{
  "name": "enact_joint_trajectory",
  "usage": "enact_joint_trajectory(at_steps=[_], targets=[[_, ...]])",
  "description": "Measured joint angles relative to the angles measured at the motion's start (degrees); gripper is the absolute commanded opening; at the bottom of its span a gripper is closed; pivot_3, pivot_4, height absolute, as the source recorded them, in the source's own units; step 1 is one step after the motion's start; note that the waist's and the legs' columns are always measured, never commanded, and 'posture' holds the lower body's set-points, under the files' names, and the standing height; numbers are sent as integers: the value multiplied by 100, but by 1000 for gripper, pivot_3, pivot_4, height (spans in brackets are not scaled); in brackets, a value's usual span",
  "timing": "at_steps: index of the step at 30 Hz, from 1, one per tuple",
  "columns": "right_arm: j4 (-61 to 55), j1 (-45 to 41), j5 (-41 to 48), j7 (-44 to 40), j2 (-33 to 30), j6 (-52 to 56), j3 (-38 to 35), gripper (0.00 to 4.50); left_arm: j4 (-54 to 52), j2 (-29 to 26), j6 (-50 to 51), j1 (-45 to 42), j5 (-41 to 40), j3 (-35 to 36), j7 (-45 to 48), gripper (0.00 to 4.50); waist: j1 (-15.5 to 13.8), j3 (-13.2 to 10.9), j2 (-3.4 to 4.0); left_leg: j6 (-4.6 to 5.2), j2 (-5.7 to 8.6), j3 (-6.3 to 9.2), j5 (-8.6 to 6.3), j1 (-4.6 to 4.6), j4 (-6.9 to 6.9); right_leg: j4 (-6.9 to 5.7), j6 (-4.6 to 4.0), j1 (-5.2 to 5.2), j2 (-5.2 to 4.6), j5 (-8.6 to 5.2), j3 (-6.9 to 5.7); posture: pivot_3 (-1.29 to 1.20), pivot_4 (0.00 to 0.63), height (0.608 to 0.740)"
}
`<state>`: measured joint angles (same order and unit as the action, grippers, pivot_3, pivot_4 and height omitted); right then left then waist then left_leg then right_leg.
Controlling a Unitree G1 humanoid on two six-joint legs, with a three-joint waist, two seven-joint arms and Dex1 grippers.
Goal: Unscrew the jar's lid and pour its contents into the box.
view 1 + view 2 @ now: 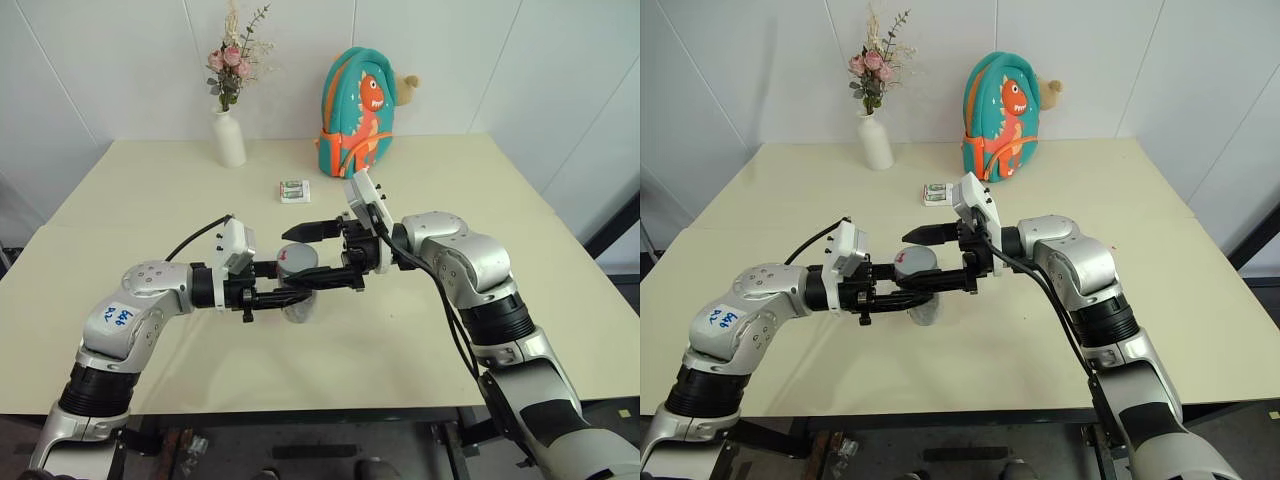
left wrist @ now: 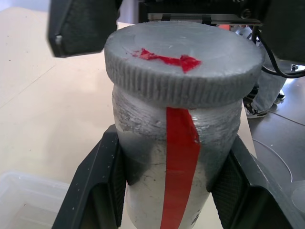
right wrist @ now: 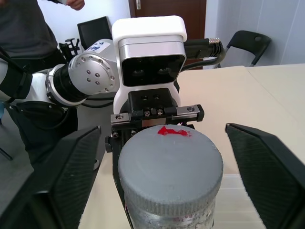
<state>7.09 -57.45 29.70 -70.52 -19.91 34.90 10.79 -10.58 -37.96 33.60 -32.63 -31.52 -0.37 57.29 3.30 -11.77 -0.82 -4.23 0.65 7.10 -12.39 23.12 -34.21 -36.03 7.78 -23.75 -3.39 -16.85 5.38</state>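
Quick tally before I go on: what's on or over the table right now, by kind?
Jar, in the left hand: 1
Lid, on the jar, between the right hand's fingers: 1
Clear box: 1
Vase with flowers: 1
Backpack: 1
Small packet: 1
Total: 6
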Motion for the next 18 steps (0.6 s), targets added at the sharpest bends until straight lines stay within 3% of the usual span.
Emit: enact_joint_trajectory(at_steps=[2, 3, 13, 18], targets=[[24, 0, -20, 1, 9, -3, 0, 2607, -5, -1, 0, 1, 0, 1, 5, 1970, -3, 0, 0, 0, 0, 0, 0, 0, 0, 1, 0, 0, 0, 0, 0, 0, 150, 740], [35, 0, -28, -3, 15, -9, 0, 2554, -5, -2, 0, 1, 0, 1, 2, 1970, -2, 0, 0, 0, 0, 0, 0, 0, 0, 1, 0, 0, 0, 0, 0, 0, 150, 740], [198, -15, 138, 91, 169, 144, -119, 2554, -32, -16, -19, 51, -3, 56, -21, 1970, 3, 0, 0, 0, -1, 1, 0, 0, 0, -1, 0, 0, 0, 0, 0, 0, 150, 740], [381, -592, 1194, 664, 468, 1003, -1200, 2554, -52, -37, -31, 101, 1, 79, -11, 1970, -2, -1, 2, 0, -1, 4, 0, 0, 1, -2, -1, -1, -1, 0, -1, 0, 150, 740]])
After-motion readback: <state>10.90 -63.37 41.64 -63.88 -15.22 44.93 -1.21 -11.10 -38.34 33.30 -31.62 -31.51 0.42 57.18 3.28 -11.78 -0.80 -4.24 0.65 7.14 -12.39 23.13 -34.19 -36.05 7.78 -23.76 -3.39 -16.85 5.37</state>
